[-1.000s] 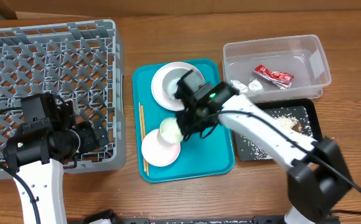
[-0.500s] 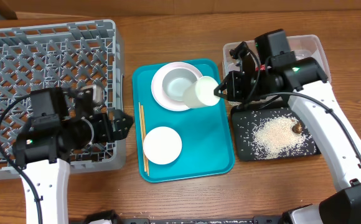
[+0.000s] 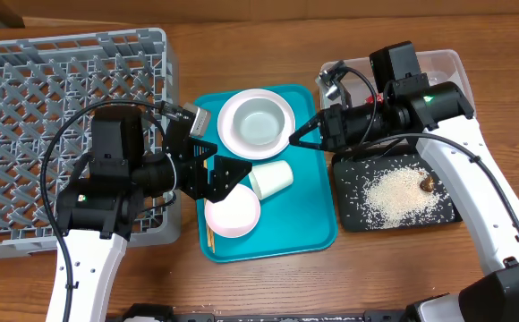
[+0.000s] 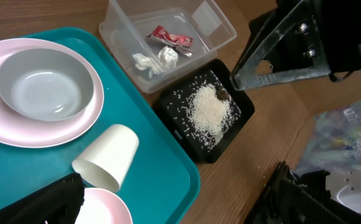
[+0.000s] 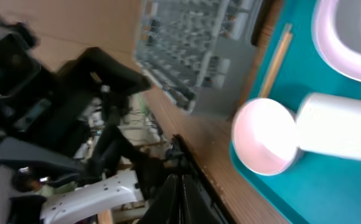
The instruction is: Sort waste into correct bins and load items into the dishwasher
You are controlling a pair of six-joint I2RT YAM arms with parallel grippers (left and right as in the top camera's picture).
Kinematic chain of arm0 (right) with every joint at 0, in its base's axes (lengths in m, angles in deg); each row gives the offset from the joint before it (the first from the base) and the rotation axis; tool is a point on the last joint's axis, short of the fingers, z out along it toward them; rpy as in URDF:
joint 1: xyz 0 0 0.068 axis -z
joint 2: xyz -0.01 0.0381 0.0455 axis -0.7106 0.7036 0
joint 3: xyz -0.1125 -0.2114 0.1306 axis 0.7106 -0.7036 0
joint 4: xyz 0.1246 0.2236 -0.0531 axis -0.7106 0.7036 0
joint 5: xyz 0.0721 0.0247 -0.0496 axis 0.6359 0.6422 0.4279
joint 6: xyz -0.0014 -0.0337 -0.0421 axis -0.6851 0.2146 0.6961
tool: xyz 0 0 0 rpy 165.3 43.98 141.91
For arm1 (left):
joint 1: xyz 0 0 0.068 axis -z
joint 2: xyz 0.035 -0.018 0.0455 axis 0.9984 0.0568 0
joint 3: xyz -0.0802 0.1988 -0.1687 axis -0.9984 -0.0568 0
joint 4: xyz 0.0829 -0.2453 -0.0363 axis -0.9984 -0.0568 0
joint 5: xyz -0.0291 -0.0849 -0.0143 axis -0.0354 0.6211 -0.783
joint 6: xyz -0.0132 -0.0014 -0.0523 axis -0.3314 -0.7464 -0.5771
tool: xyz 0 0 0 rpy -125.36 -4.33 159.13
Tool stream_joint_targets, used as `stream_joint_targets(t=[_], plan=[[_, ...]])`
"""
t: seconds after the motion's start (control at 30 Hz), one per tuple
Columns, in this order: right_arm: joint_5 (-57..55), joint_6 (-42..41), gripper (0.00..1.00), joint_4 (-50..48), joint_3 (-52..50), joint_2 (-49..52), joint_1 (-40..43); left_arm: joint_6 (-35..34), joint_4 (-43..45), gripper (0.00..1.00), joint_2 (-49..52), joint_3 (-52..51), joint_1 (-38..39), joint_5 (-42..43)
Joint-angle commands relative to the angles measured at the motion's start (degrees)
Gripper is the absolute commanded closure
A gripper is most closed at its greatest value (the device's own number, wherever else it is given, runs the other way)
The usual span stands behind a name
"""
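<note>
A small white cup (image 3: 273, 179) lies on its side on the teal tray (image 3: 313, 224), free of both grippers. The grey-green bowl (image 3: 256, 122) sits in the white plate (image 3: 228, 134). The pink bowl (image 3: 233, 215) and the chopsticks (image 3: 204, 192) lie at the tray's front left. My left gripper (image 3: 224, 174) is open and empty above the pink bowl, beside the cup (image 4: 109, 155). My right gripper (image 3: 300, 139) is shut and empty over the tray's right edge. The red wrapper (image 4: 170, 37) and napkin (image 4: 155, 59) lie in the clear tub (image 4: 218, 25). Rice (image 3: 394, 192) and a brown scrap (image 3: 428, 183) lie in the black tray (image 3: 344, 219).
The grey dish rack (image 3: 72, 80) stands left of the teal tray, with nothing in the part that shows. The right arm crosses over the clear tub (image 3: 452, 94). Bare wooden table lies in front of the trays.
My right gripper held the cup, carried it right, then let it go; it now lies on the tray. My left gripper swung from the rack to over the tray.
</note>
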Motion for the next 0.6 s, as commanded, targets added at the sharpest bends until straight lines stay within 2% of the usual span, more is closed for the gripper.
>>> stream_joint_targets(t=[0.0,0.13,0.33,0.4,0.57], plan=[[-11.52,0.81,0.85,1.40,0.02,-0.04,-0.57,0.50,-0.46,0.00,-0.17,0.94,0.09,-0.31],[-20.94,0.83,0.78,2.89,0.02,-0.04,-2.58,0.42,-4.85,0.00,-0.17,0.94,0.09,-10.47],[-33.75,0.83,0.67,1.90,0.02,0.07,-8.61,-7.89,-14.53,0.00,-0.17,0.94,-1.42,-31.80],[-38.34,0.83,0.65,1.22,0.02,0.55,-11.47,-9.38,-16.52,0.00,-0.17,0.94,-2.62,-34.97],[-47.12,0.81,0.63,0.61,0.02,3.30,-19.15,-9.62,-18.43,0.00,-0.17,0.94,-5.42,-36.44]])
